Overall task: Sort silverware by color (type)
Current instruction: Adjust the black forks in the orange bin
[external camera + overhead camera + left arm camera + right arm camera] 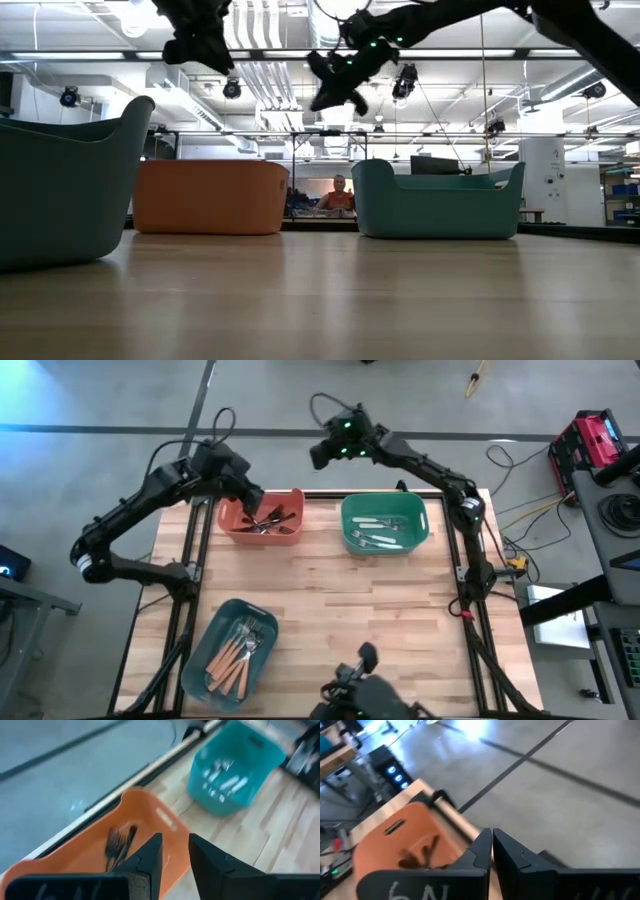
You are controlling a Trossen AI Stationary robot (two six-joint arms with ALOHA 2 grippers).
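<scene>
Both arms are dark, near-black, built of slim tubular links joined by rounded joints, with black cables looping off their upper sections. The left gripper (175,857) ends in two wedge-shaped black fingers, and its housing carries faint pale handwritten marks. The right gripper (491,847) has the same angular black fingers, white scrawled characters on its body, and a small green light glowing on the wrist (347,428).

A: What is the worktop (330,600) made of?
B: Pale wood strips, smooth, with a slight sheen.
A: And the bins?
B: Matt plastic: the orange bin (236,520) and green bin (352,510) at the far edge, the teal bin (207,650) near the front-left corner.
</scene>
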